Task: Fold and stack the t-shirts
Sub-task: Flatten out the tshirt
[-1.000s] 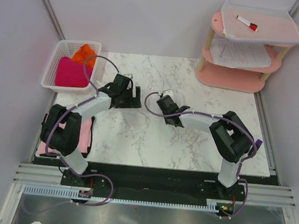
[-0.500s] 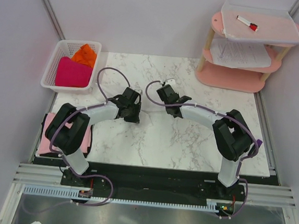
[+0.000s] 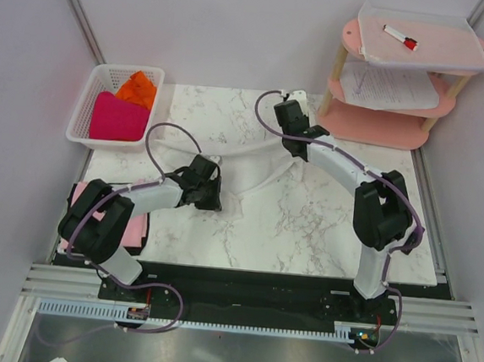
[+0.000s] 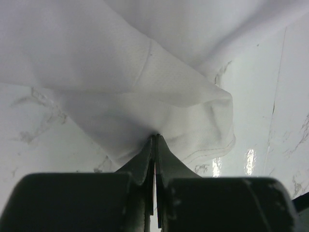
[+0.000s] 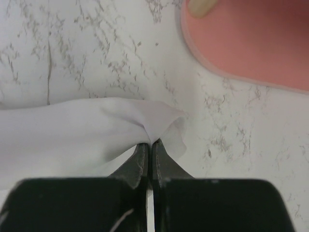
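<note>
White t-shirt [image 3: 251, 169] [image 4: 120, 58] [image 5: 72, 140]: lies on the marble table [image 3: 306, 229], drawn out in a loose band between the two arms, from left of centre across to the far right of centre. We see it creased and bunched, not folded.

Left gripper [image 3: 212, 183] [image 4: 155, 137]: jaws pressed together, with a fold of the white cloth pinched between the tips. In the wrist view the fabric fans away from the tips and a hemmed edge curls round at the right.

Right gripper [image 3: 294, 143] [image 5: 149, 143]: jaws likewise closed, nipping a thin corner of the same shirt. The corner stands up in a small peak at the tips. The pink stand [image 3: 399, 131] [image 5: 251, 43] sits near, beyond and to the right, and does not touch the cloth.

Elsewhere we note a white lattice basket [image 3: 87, 108] at the far left corner, holding a magenta t-shirt [image 3: 116, 117] and an orange t-shirt [image 3: 138, 87]. A pale pink t-shirt [image 3: 136, 223] lies at the near left edge, partly under the left arm. Paper sheets [image 3: 386, 88] rest on the stand's middle shelf.
</note>
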Robot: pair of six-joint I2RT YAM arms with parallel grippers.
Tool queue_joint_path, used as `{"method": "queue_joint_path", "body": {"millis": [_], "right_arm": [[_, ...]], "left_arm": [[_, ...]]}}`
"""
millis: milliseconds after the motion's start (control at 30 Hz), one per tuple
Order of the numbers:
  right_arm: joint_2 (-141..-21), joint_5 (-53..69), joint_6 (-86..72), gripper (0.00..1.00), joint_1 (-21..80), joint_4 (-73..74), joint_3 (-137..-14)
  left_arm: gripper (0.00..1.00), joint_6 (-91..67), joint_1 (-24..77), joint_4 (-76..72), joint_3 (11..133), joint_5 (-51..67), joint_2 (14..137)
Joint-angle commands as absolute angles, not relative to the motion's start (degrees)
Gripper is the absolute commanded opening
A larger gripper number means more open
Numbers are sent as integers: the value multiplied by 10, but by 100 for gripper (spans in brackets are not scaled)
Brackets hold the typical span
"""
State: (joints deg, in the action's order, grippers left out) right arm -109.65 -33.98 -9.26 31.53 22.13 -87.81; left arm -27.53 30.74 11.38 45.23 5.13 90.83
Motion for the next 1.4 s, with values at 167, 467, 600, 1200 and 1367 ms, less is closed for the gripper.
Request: {"method": "queue_joint_path", "body": {"millis": [167,467,600,1200,1367], "right_arm": [[-1228,-399,-51,1,285,190,-1010],[-1283,-441,-54,28,272,174,-1049],[-1237,-439,-62,94,271,135,-985],[-1109,145,-393,89,29,-113,-706],[-1170,226,-434,86,6,-184,-748]], "left_arm": [[2,-331,314,212,351,41,786],[29,-331,322,258,348,37,643],[100,-312,326,259,376,-20,583],[100,-279,325,207,509,-143,738],[100,-274,324,204,512,-146,755]]}}
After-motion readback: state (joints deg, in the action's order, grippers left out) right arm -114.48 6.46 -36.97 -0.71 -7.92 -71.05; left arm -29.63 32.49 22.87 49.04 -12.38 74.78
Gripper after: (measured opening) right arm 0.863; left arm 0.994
